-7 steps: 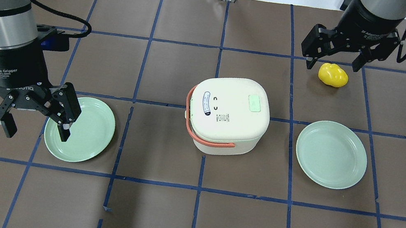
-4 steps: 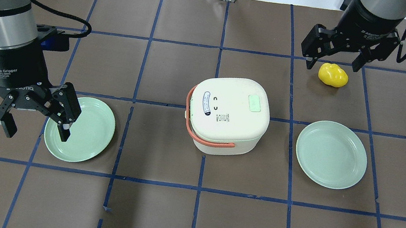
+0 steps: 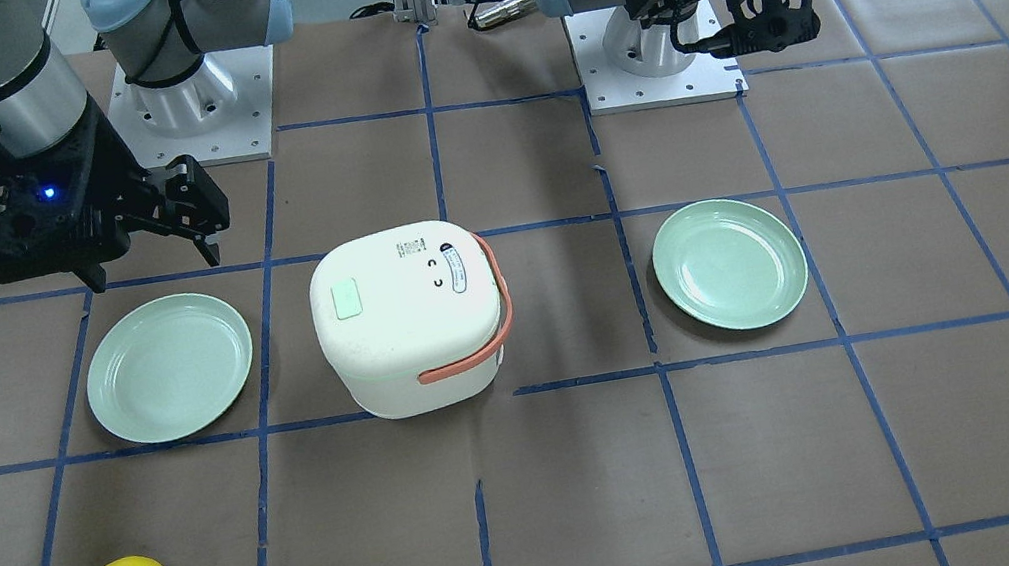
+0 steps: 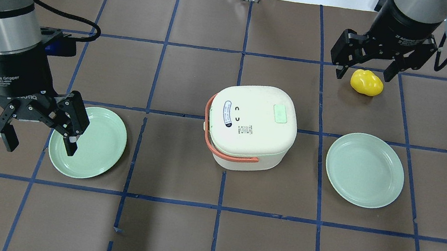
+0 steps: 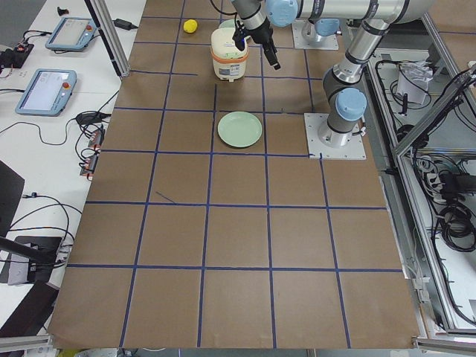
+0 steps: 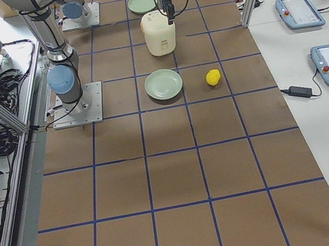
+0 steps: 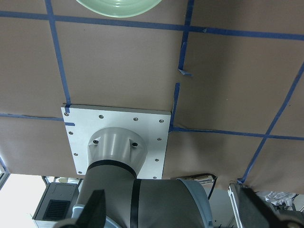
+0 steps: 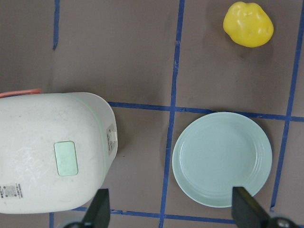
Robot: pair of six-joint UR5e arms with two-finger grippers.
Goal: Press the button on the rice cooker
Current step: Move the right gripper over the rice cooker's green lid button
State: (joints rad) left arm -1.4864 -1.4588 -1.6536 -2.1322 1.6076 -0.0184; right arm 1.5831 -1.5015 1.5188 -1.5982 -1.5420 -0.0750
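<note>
Beneath me the brown paper table cover (image 4: 162, 239) looks matt, ruled with blue tape (image 4: 213, 243). The cream plastic rice cooker (image 4: 251, 126) is smooth, its lid faintly scuffed; the round pale green plate (image 4: 391, 192) beside it gleams softly.

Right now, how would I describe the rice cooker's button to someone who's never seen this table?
In the middle of the table sits a white cooker with an orange handle, between two green plates. On top of it, toward the plate beside the yellow object, is the button: a small pale green rectangle, the only green patch among dark printed labels.
</note>
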